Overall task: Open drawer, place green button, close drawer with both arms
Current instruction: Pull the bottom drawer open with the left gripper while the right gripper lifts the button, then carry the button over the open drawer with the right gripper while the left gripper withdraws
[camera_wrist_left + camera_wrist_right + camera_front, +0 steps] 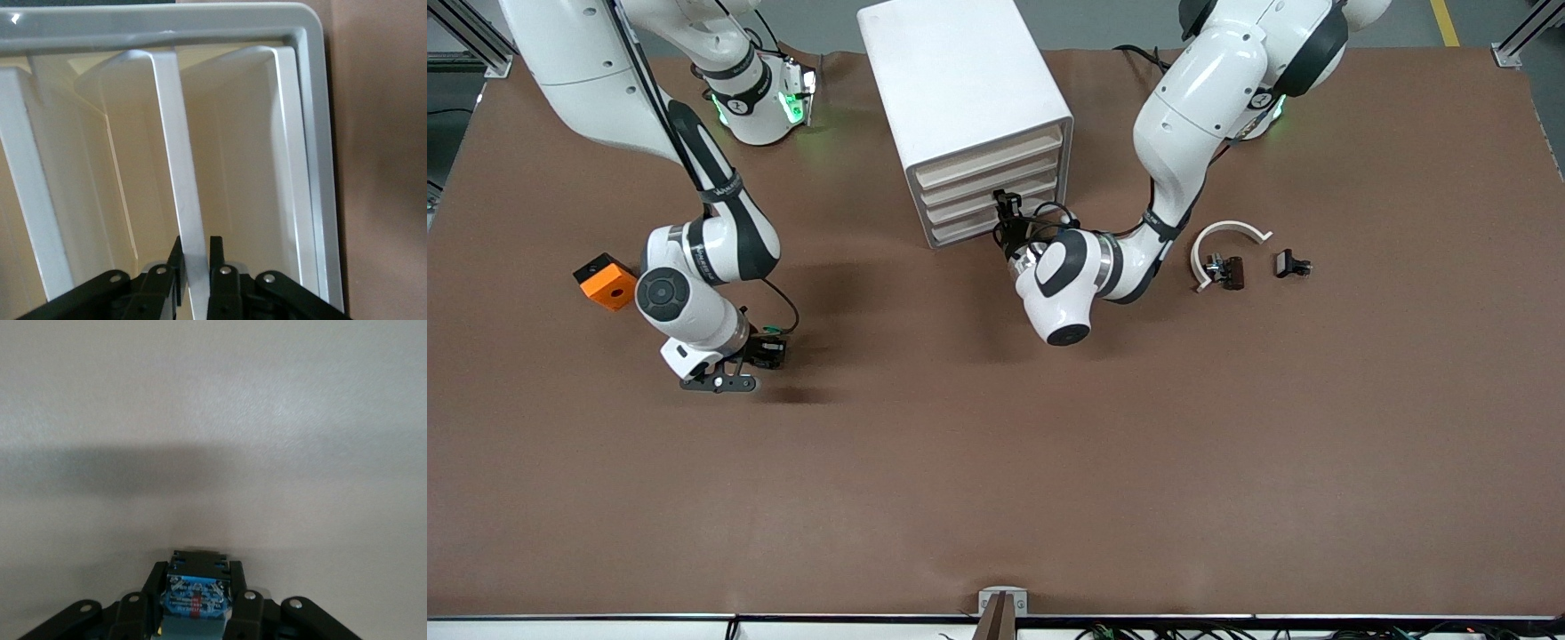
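The white cabinet stands at the middle of the table's robot side, with all four beige drawer fronts flush. My left gripper is at one of the lower drawers. In the left wrist view this gripper is shut on a white lip of the drawer front. My right gripper hangs low over bare table toward the right arm's end. In the right wrist view it is shut on the button, whose blue labelled base shows while its green cap is hidden.
An orange cube with a hole lies beside the right arm's wrist. A white curved strip with a black clip and a second black clip lie toward the left arm's end.
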Controlling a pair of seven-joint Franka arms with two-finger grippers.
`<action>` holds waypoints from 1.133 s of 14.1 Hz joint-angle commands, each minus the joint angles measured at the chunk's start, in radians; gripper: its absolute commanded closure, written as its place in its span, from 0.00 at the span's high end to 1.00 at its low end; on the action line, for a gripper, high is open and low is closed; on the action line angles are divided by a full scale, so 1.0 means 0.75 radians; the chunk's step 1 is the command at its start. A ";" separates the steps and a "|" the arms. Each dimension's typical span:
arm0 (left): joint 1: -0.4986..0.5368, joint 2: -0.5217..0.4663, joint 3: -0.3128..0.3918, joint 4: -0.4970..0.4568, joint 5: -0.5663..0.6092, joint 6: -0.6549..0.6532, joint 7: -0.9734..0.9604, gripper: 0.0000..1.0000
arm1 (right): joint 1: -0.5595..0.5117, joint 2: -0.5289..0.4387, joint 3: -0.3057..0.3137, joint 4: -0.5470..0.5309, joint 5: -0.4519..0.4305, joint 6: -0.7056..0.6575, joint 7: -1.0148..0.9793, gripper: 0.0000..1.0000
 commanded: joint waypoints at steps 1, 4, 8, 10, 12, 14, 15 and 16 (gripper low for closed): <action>0.011 0.006 0.018 0.016 -0.024 -0.015 0.010 0.00 | -0.024 0.005 0.016 0.174 -0.029 -0.259 0.020 0.23; 0.017 0.002 0.112 0.073 -0.034 -0.015 -0.006 0.00 | -0.013 0.001 0.020 0.376 -0.016 -0.584 0.032 0.23; 0.130 -0.005 0.130 0.136 -0.034 -0.015 -0.006 0.00 | 0.044 -0.007 0.026 0.600 -0.012 -0.883 0.154 0.23; 0.173 0.002 0.132 0.179 -0.034 -0.013 -0.004 0.00 | 0.123 -0.023 0.026 0.682 -0.012 -1.022 0.324 0.23; 0.224 0.000 0.132 0.198 -0.034 -0.011 0.014 0.01 | 0.219 -0.029 0.030 0.725 -0.008 -1.100 0.534 0.23; 0.254 0.000 0.132 0.214 -0.036 -0.003 0.041 0.48 | 0.332 -0.039 0.030 0.743 -0.004 -1.125 0.772 0.23; 0.259 -0.002 0.132 0.216 -0.034 -0.003 0.059 0.99 | 0.387 -0.046 0.032 0.745 0.014 -1.125 0.886 0.23; 0.259 -0.007 0.132 0.220 -0.032 -0.003 0.067 1.00 | 0.440 -0.046 0.030 0.764 0.069 -1.125 1.011 0.23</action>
